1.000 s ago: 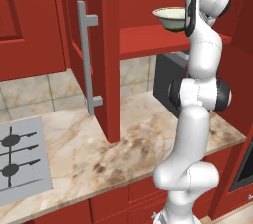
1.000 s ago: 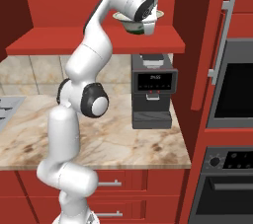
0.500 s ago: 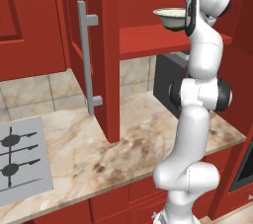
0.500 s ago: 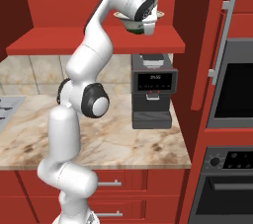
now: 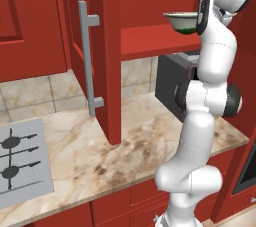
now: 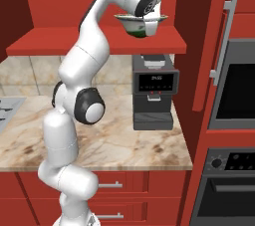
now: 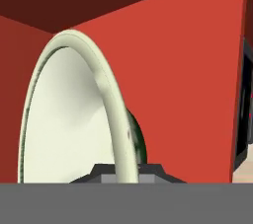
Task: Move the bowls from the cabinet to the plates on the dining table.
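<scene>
In the left base view, a grey cooktop (image 5: 20,163) sits at the left of the marble bench (image 5: 135,146), then the open cabinet (image 5: 107,56) door with its grey bar handle (image 5: 89,61). Right of it, the cream-white bowl (image 5: 182,21) (dark green foot) hangs just above the red shelf (image 5: 150,38), near its front edge. The jaws (image 7: 126,171) are clamped shut on its rim. A black coffee machine (image 6: 154,93) stands below.
</scene>
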Robot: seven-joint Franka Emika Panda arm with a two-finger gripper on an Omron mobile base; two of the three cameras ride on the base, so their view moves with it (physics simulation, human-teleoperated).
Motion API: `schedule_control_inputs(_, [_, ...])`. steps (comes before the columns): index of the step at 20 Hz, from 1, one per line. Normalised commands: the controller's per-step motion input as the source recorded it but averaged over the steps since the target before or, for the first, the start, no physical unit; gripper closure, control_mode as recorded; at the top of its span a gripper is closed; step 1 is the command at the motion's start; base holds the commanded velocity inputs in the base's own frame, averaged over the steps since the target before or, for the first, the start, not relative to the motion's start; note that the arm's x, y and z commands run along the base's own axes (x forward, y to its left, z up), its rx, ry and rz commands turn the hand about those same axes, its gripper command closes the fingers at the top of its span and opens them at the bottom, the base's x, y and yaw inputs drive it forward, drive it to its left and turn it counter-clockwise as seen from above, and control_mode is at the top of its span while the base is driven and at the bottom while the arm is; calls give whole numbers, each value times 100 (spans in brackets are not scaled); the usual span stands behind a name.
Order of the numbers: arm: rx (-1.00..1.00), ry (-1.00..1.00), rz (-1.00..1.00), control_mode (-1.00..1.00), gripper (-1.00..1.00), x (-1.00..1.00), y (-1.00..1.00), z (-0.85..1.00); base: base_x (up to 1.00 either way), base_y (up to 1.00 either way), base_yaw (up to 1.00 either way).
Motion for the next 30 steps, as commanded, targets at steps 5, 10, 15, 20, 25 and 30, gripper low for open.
schedule_control_inputs(5, [0,0,-2,-100,100,-100,-2,2,0,0,0])
schedule_control_inputs(10, [0,1,0,-100,100,-98,0,0,0,0,0])
schedule_control_inputs(15, [0,0,0,-100,100,-100,0,0,0,0,0])
schedule_control_inputs(20, [0,-1,0,-100,100,-100,8,0,0,0,0])
schedule_control_inputs(25, [0,-8,1,-100,100,-100,22,0,0,0,0])
schedule_control_inputs(30, [0,-3,1,-100,100,-91,35,0,0,0,0])
